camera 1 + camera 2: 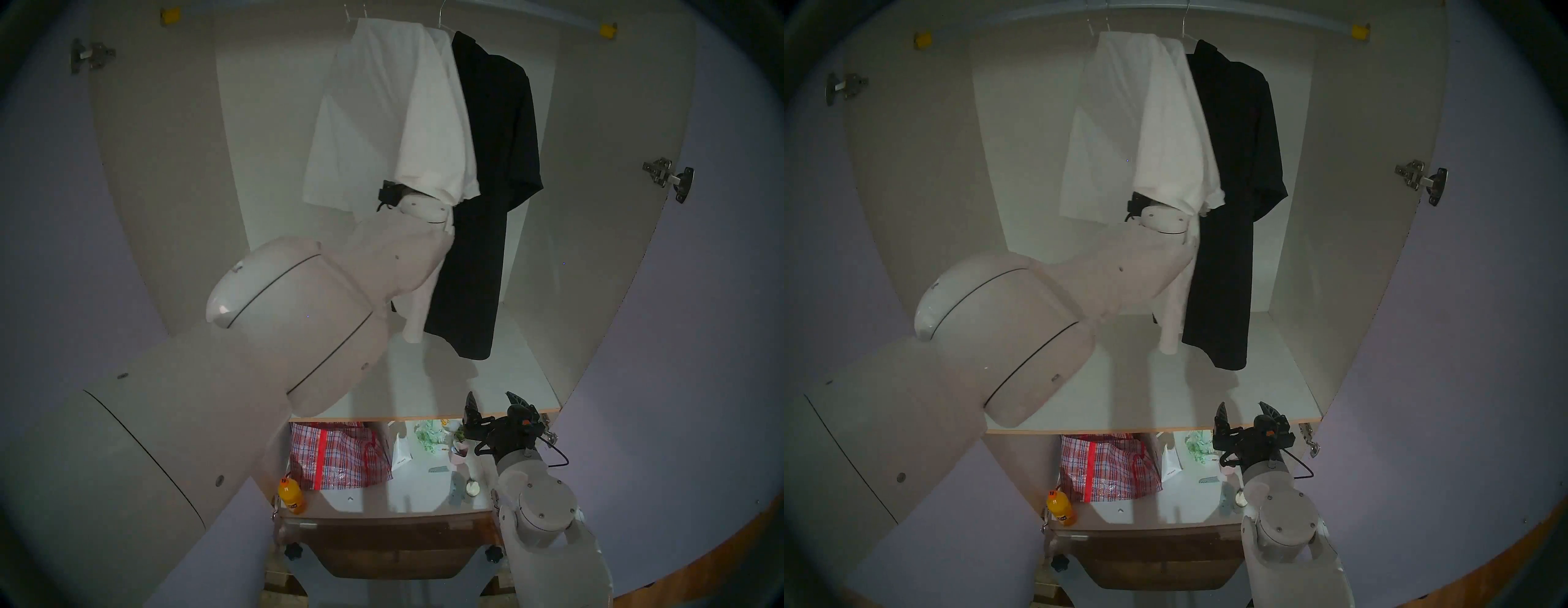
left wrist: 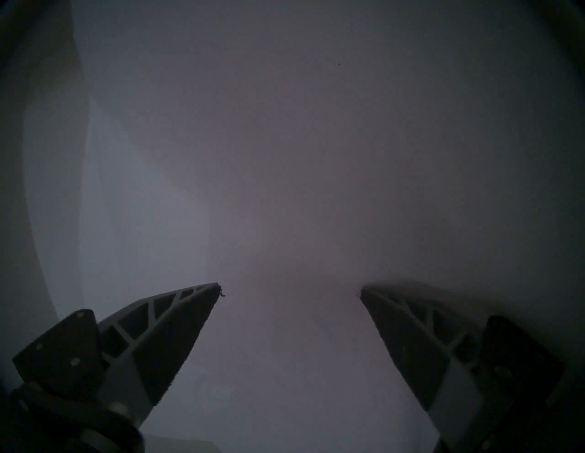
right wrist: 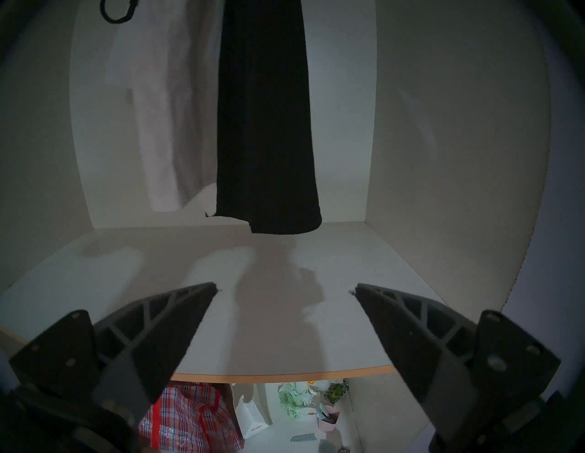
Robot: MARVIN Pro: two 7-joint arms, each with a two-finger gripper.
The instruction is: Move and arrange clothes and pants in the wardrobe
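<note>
Both claws stand wide apart with nothing between the fingers. From the head views, at about nine o'clock, the left arm [image 1: 297,305] reaches up into the wardrobe [image 1: 169,170], and the left gripper [image 2: 289,291] is hidden under the hem of the large white shirt [image 1: 394,127]; its wrist camera gives only a grey blur of pale cloth close to the lens. Toward twelve o'clock the white shirt hangs on wire hangers from the rail [image 1: 526,12], whose hooks are cut off by the dark rim. A narrow pale garment [image 1: 418,314] hangs below the arm, mostly covered. Just beside it, toward one o'clock, hangs the long black garment [image 1: 488,212], its hem clear of the shelf [image 1: 526,382].

At five o'clock the right gripper [image 1: 492,403] hovers at the shelf's wood edge. Below the shelf sit a red plaid bag [image 1: 339,458], an orange bottle [image 1: 292,494] with an unreadable label, and a white paper bag [image 3: 253,417] printed "mi.com". Small items beside it are too cluttered to name.
</note>
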